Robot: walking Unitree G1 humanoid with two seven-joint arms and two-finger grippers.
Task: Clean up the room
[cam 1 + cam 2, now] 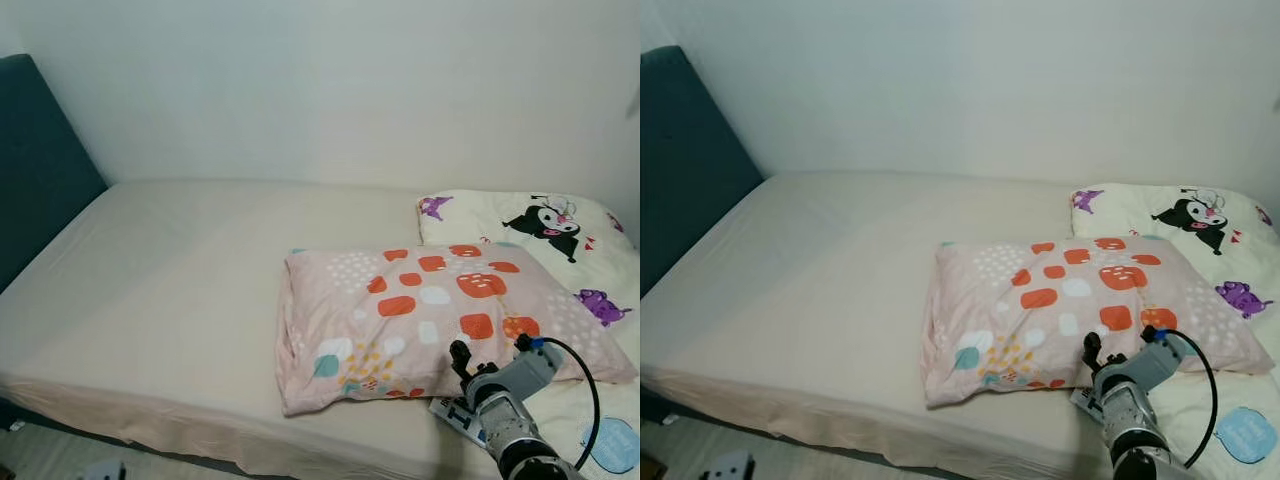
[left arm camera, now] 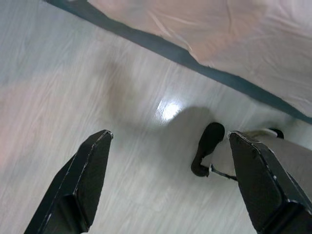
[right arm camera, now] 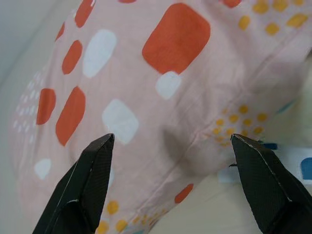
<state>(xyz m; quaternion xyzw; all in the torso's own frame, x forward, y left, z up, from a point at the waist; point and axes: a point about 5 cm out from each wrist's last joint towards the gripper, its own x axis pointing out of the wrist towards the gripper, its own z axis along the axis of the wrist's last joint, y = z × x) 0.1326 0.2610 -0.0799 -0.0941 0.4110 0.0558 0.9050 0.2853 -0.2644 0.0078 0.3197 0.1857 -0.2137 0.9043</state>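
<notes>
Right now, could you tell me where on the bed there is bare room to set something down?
The bed's whole left half is bare sheet, from the dark headboard across to the pink pillow. The right side is crowded: that pillow, the cartoon blanket behind it, and the right gripper at the pillow's near edge.

Pink pillow (image 1: 420, 320) with orange patches lies flat on bed (image 1: 170, 300).

White wall (image 1: 330, 80), teal headboard (image 1: 40, 170)
</notes>
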